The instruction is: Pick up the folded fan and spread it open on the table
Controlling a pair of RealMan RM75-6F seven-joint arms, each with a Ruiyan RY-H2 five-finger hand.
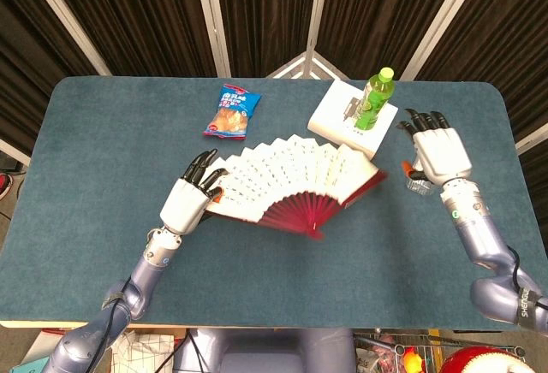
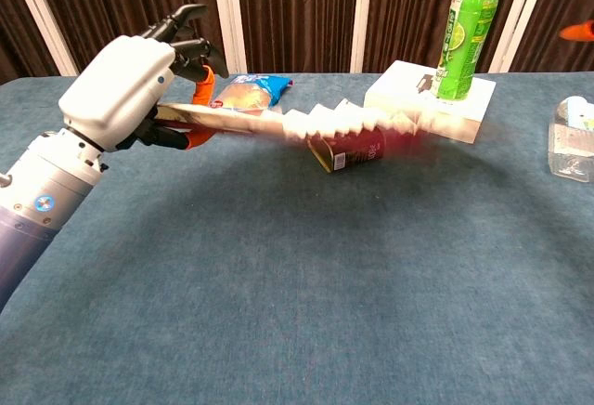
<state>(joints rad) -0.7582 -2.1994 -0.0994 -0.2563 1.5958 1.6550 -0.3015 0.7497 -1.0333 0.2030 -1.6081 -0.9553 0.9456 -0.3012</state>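
The fan (image 1: 295, 178) is spread wide, with white pleated paper and dark red ribs, and hangs just over the middle of the table. My left hand (image 1: 190, 200) grips its left end stick. In the chest view the fan (image 2: 306, 124) is motion-blurred and slopes down to the right from my left hand (image 2: 130, 89). My right hand (image 1: 438, 152) is off to the right, apart from the fan, with fingers spread and nothing in it. Only black fingers and one orange fingertip of it show at the top right edge of the chest view.
A green bottle (image 1: 374, 99) stands on a white box (image 1: 338, 116) at the back right. A snack bag (image 1: 233, 109) lies at the back. A dark can (image 2: 348, 151) sits partly behind the fan. A clear bottle (image 2: 571, 136) lies by my right hand.
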